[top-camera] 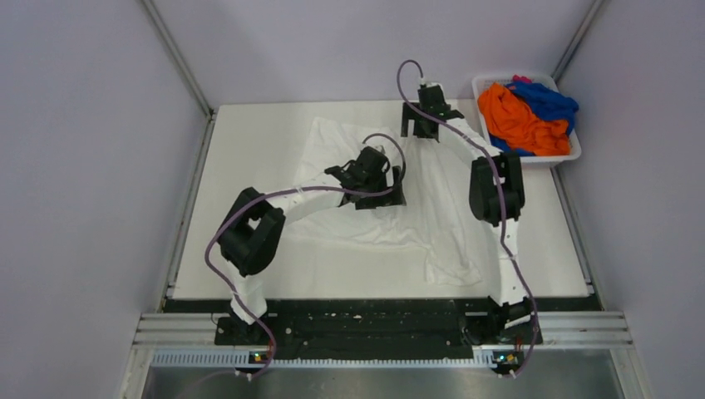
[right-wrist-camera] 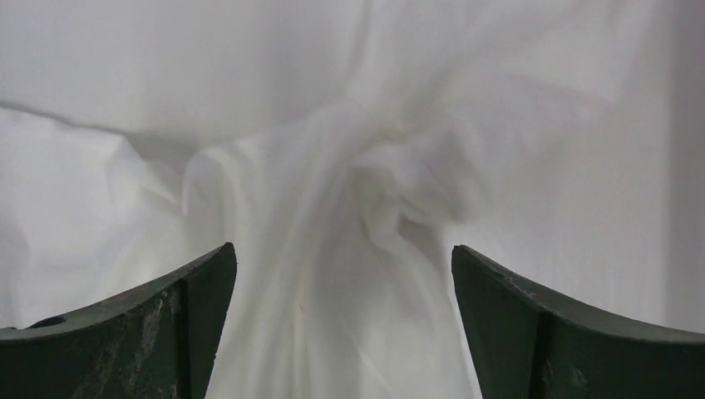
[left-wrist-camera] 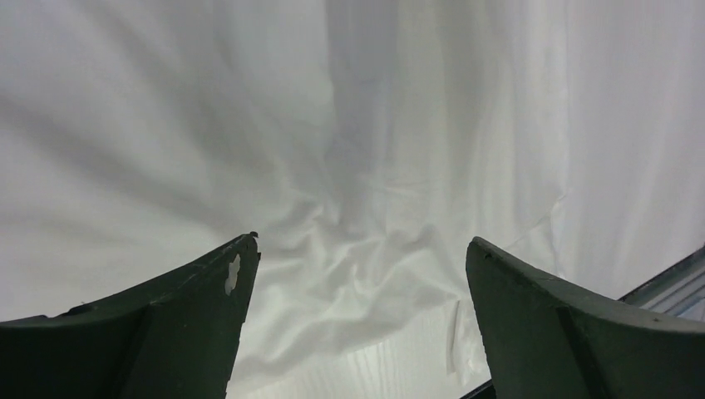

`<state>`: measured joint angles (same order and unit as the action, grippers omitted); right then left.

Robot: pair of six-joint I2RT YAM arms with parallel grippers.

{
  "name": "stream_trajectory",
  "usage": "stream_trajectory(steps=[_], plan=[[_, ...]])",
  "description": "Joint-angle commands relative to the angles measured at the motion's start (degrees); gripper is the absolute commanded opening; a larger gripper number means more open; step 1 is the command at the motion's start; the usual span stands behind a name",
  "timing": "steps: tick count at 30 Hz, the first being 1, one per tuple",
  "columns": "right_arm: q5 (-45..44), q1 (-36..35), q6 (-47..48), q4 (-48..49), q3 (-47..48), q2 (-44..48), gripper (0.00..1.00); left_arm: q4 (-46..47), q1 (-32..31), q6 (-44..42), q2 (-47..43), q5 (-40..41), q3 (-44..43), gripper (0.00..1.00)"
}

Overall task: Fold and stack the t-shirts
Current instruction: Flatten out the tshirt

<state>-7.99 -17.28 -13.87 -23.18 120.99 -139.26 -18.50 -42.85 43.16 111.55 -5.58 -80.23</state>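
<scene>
Now, starting on the left: the left gripper [left-wrist-camera: 362,245] hangs over the middle of the white shirt [top-camera: 432,220], jaws spread wide with nothing between them. Its wrist view shows a pucker of folds right beneath. The white shirt lies opened out on the table [top-camera: 249,266], rumpled, one corner trailing toward the near edge; no print shows from any view. Moving right, the right gripper [right-wrist-camera: 342,249] is at the far edge of the white shirt, jaws also apart. A twisted knot of cloth sits between its fingers [right-wrist-camera: 166,324] but isn't pinched. Far right, the basket [top-camera: 575,155] holds the rest: an orange shirt [top-camera: 515,125] on top, a blue shirt [top-camera: 550,101] behind it, and a sliver of pink-red shirt [top-camera: 522,81] at the back.

Handling, as I read it: this is thin, light, floppy cloth. It'll sag the instant it's lifted, slide easily over the smooth top, and drag neighbouring folds along. Nothing fragile here. The best hold looks like a hem or shoulder seam, where the layers are doubled, with one arm at each end so the edge stays taut. A pinch in the bunched middle would likely lift a wad, not a fold line.
</scene>
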Motion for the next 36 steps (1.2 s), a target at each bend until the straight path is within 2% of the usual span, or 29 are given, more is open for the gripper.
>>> stream_trajectory(steps=[1, 5, 9, 11, 14, 18, 23, 28, 36], plan=[[-8.94, 1.22, -1.06, 2.95, -15.35, 21.73, 0.99, -3.95, 0.92, -4.23, -12.74, 10.93, 5.96, 0.99], [-7.00, 3.64, -10.06, 10.07, -40.23, 40.86, 0.99, -12.33, 5.23, -1.24, -20.55, 18.54, 14.72, 0.99], [-5.04, 5.91, -18.33, 21.62, -65.83, 61.40, 0.99, -13.26, 13.61, 3.24, -30.66, 16.62, 26.67, 0.99], [-5.78, 6.57, -19.94, 23.94, -74.56, 68.30, 0.99, -14.18, 16.52, 4.36, -35.69, 18.80, 31.67, 0.99], [-9.68, 6.87, -21.69, 22.19, -81.08, 76.48, 0.99, -17.26, 20.53, 5.88, -41.29, 22.56, 35.68, 0.99], [-12.33, 6.99, -25.30, 20.28, -86.50, 83.72, 0.99, -17.70, 24.97, 6.47, -42.80, 23.56, 37.50, 0.98], [-11.61, 6.98, -26.25, 17.00, -86.30, 85.62, 0.99, -14.37, 29.56, 5.94, -40.60, 21.52, 39.16, 0.93], [-11.15, 6.93, -27.52, 14.97, -86.01, 84.59, 0.99, -7.36, 32.94, 3.81, -35.42, 10.38, 39.78, 0.81], [-13.44, 6.96, -28.08, 12.18, -85.68, 83.56, 0.99, -7.77, 34.44, 3.45, -30.49, 11.29, 40.46, 0.63]])
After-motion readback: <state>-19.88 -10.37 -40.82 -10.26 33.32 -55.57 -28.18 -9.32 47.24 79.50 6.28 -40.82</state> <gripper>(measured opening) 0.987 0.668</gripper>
